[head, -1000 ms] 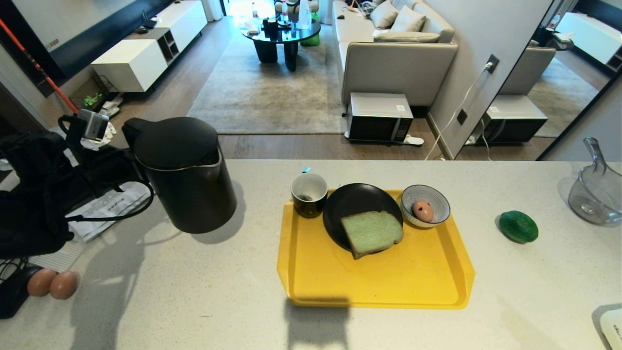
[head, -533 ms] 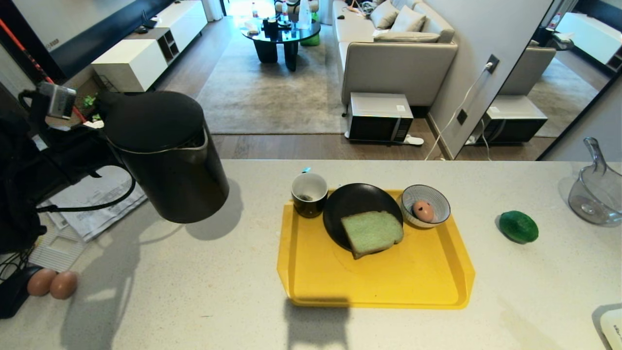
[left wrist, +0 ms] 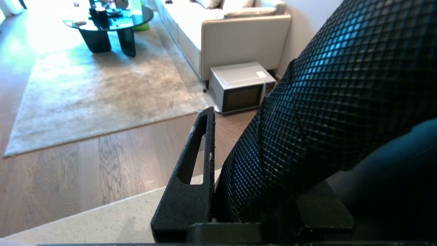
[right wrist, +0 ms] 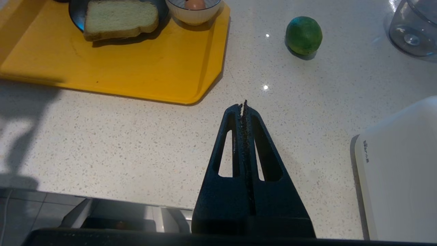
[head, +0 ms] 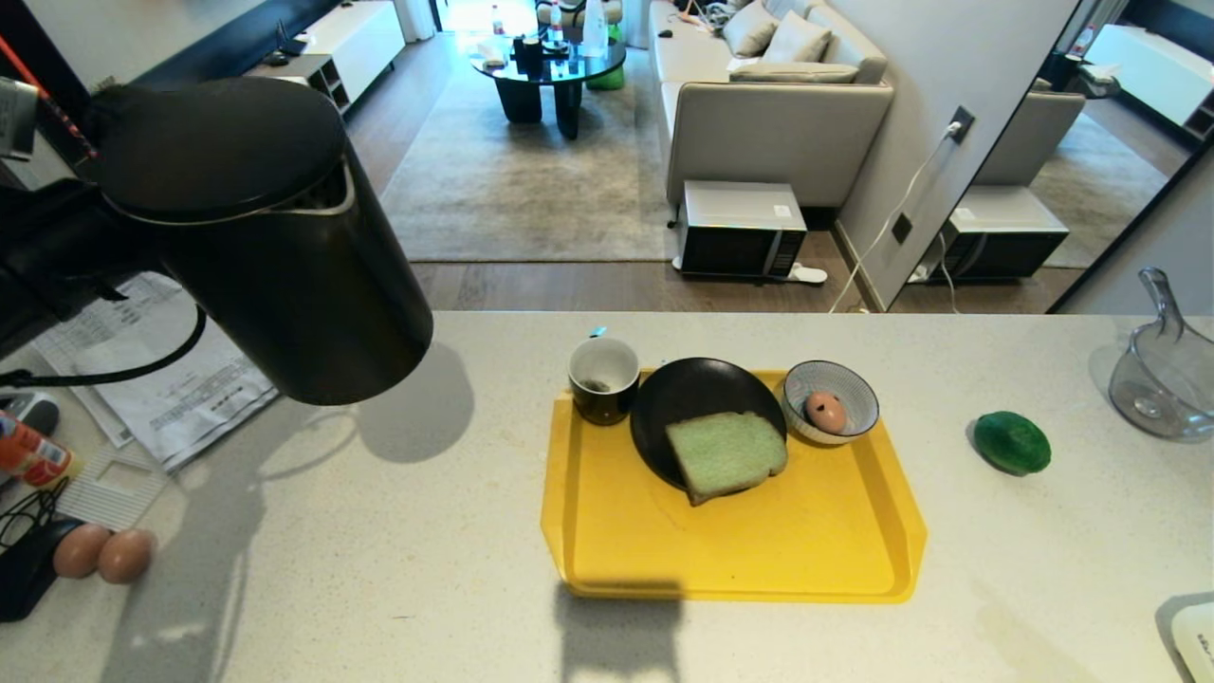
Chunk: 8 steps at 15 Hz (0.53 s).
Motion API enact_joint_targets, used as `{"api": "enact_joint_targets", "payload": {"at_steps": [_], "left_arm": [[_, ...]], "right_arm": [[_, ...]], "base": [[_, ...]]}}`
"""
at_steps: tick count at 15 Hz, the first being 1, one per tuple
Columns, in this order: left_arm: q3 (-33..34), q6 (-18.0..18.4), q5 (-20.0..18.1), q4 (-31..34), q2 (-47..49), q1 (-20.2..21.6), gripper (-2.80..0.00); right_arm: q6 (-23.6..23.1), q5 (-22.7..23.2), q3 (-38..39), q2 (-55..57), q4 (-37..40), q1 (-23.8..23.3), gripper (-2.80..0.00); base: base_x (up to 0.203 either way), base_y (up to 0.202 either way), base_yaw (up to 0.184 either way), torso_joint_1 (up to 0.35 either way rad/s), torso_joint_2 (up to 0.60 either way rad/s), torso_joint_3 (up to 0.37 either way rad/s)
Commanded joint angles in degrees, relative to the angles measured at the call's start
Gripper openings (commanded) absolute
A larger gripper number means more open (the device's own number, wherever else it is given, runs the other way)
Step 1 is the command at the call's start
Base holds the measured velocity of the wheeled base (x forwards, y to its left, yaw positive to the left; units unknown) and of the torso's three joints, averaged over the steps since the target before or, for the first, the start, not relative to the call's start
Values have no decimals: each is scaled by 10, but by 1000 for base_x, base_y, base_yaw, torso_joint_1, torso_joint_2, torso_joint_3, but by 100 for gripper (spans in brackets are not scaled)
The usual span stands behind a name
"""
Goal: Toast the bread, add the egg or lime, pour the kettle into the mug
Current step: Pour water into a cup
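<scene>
**Kettle held aloft, left of the yellow tray**

The tall dark grey kettle [head: 256, 237] with its domed black lid hangs in the air, tilted, well to the left of the yellow plastic tray [head: 730, 560]. The left gripper [left wrist: 218, 164] is clamped on its handle. On the tray stand the small black mug [head: 603, 379], a round black plate [head: 697, 394] bearing the pale green bread slice [head: 726, 453], and a blue-striped bowl [head: 835, 384] holding the tan egg [head: 826, 412]. The dark green lime [head: 1012, 442] lies on the speckled white counter [head: 379, 569] right of the tray. The right gripper [right wrist: 243, 104], fingers pressed together and empty, hovers near the tray's right corner.

yellow tray [head: 816, 560], black plate [head: 678, 394], striped bowl [head: 858, 394], two brown eggs [head: 100, 553]
</scene>
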Motion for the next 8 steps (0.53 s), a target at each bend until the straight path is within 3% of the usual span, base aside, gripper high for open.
{"api": "enact_joint_targets", "payload": {"at_steps": [1, 8], "left_arm": [[0, -2, -1, 15, -42, 5, -280], [0, -11, -2, 34, -73, 26, -280]], "right_arm": [[-1, 0, 1, 0, 0, 0, -280], [-1, -1, 1, 0, 0, 0, -280]], "base": [[0, 0, 0, 0, 0, 0], [0, 0, 0, 0, 0, 0]]}}
